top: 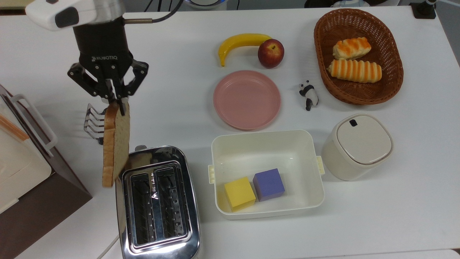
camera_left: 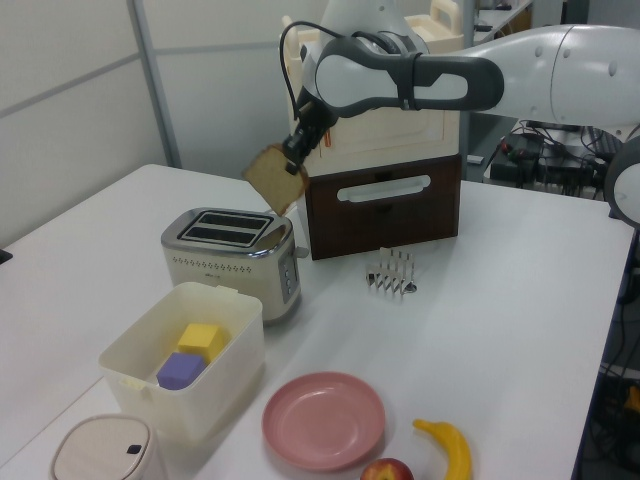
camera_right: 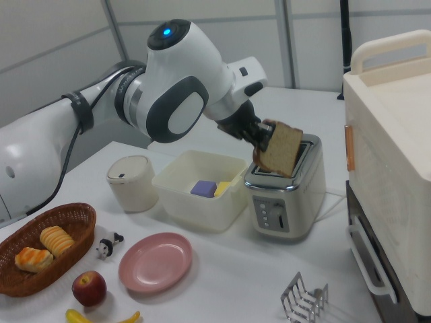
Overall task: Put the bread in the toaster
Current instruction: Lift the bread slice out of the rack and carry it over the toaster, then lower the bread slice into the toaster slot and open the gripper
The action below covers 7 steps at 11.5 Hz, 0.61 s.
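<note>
My gripper (top: 115, 101) (camera_left: 296, 161) (camera_right: 261, 139) is shut on the top edge of the bread (top: 115, 144) (camera_left: 275, 177) (camera_right: 281, 149), a tan speckled slice with a brown crust. The slice hangs tilted in the air, above the far left corner of the toaster (top: 158, 201) in the top view. The chrome toaster (camera_left: 232, 255) (camera_right: 286, 192) stands near the table's front edge with both dark slots empty. In the left view the bread is a little above and to the right of the toaster's top.
An empty wire toast rack (top: 94, 122) (camera_left: 392, 271) (camera_right: 306, 295) stands behind the toaster. A brown and cream box (top: 25, 169) sits at the top view's left. A cream tub (top: 266, 147) with yellow and purple cubes, a pink plate (top: 247, 99), lidded jar (top: 356, 145), basket of rolls (top: 357, 54), banana, apple and panda lie rightward.
</note>
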Each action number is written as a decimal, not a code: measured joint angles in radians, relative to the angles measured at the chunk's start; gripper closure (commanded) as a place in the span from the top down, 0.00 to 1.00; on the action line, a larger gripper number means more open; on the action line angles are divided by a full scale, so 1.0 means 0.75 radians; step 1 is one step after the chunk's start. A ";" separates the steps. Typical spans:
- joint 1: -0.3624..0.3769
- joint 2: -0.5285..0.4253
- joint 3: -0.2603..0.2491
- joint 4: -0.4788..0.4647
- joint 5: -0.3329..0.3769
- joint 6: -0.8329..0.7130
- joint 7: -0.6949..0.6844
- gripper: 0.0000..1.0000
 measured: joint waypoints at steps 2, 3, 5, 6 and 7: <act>0.020 0.007 0.002 -0.002 0.073 0.138 0.000 0.03; 0.029 0.015 0.007 -0.005 0.078 0.171 0.001 0.03; 0.037 0.046 0.019 -0.007 0.078 0.200 0.001 0.03; 0.038 0.070 0.021 -0.008 0.078 0.209 0.001 0.04; 0.038 0.089 0.021 -0.008 0.078 0.212 0.001 0.05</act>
